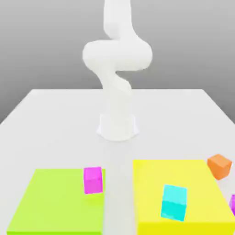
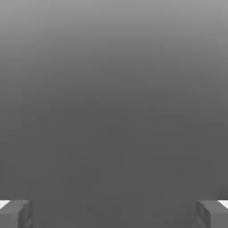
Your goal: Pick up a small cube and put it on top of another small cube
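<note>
Orange and plain, the small cube sits beside the yellow block, towards the bench's edge on the exterior view's right, while the end effector's fingers stand wide apart, presumably ready to receive it.

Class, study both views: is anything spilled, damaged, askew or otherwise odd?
Nothing looks spilled or damaged. Slightly odd: the orange cube sits turned at an angle, a corner edge facing the camera, beyond the yellow block's edge at the exterior view's right, unlike the squarer magenta cube.
</note>
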`<state>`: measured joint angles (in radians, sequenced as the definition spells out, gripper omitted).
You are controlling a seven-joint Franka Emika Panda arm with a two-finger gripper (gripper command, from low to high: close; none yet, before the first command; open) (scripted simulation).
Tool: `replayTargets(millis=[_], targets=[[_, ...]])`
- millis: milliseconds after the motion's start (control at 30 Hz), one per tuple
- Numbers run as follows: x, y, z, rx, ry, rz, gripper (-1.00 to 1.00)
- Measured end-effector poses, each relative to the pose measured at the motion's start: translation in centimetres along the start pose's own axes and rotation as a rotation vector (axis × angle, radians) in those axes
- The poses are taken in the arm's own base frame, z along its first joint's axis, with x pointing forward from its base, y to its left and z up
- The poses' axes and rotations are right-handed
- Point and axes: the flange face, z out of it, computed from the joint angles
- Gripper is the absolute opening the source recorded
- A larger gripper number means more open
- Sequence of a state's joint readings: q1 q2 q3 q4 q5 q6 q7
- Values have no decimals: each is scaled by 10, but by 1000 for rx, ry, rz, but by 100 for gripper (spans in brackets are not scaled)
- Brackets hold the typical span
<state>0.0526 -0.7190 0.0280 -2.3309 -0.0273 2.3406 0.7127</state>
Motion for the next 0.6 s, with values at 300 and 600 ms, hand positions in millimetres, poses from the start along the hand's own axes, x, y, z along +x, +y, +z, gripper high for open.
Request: replayTargets(millis=[300,600], targets=[[-160,-65,177,-37,-295,-748,0],[-381,-56,262,116,-609,-1484,0]])
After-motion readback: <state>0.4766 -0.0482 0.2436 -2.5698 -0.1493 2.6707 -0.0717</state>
